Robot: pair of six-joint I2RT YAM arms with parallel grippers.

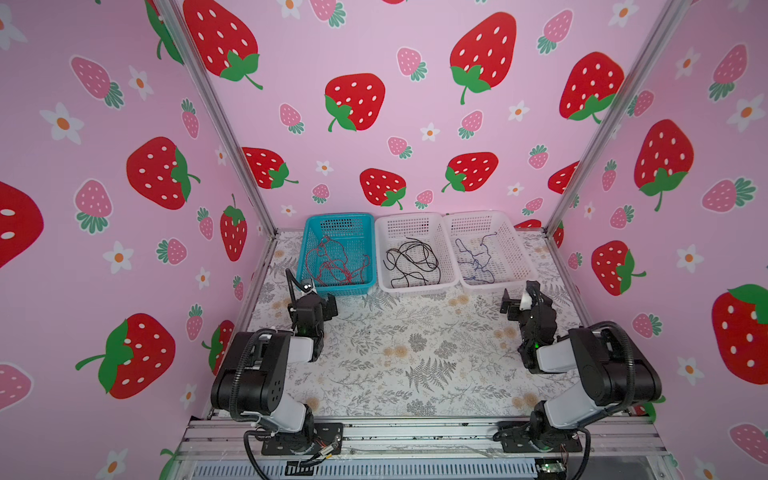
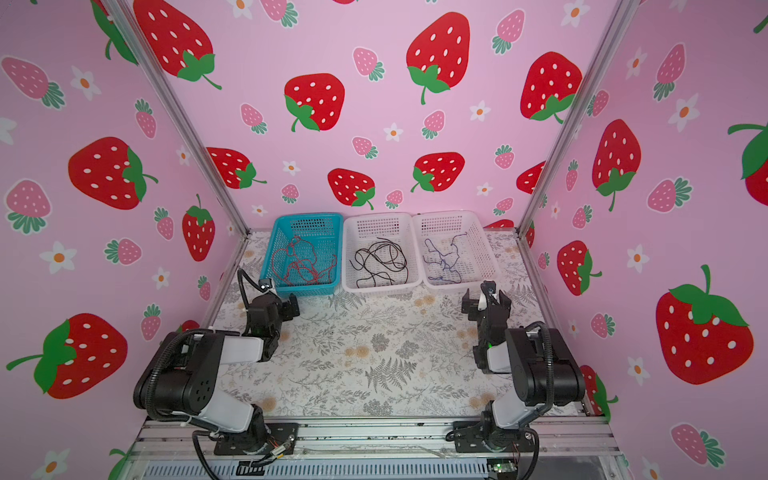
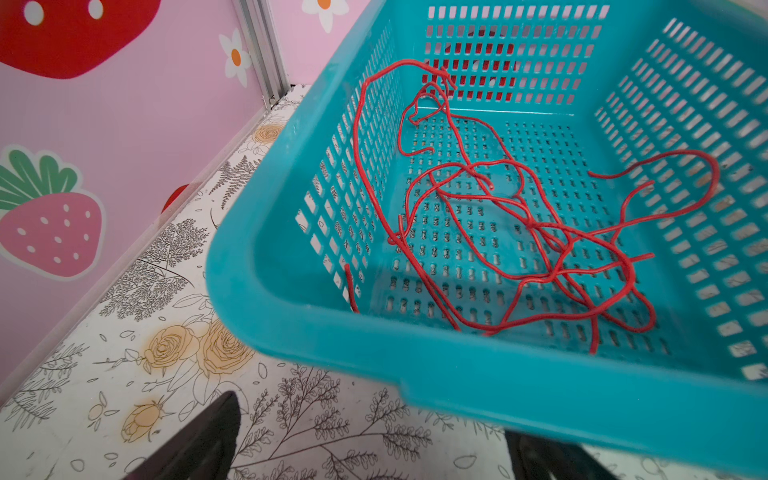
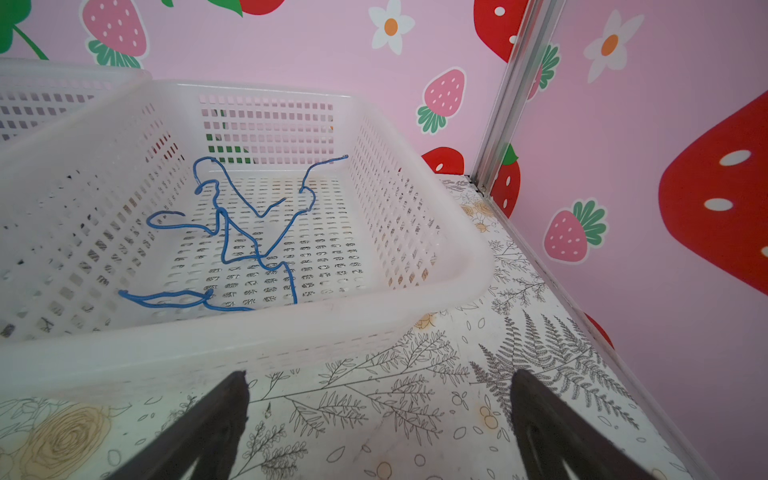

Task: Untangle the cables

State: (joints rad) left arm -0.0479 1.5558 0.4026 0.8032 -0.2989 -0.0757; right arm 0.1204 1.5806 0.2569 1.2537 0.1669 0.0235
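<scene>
Red cables (image 3: 536, 226) lay in the teal basket (image 3: 374, 357) just ahead of the released left hand (image 3: 372, 415); blue cables (image 4: 224, 241) lay in the white basket (image 4: 457, 249) ahead of the released right hand (image 4: 380, 374).

No readable text, no letters, no numbers, no brand marks, no signs legible in any of the views
</scene>
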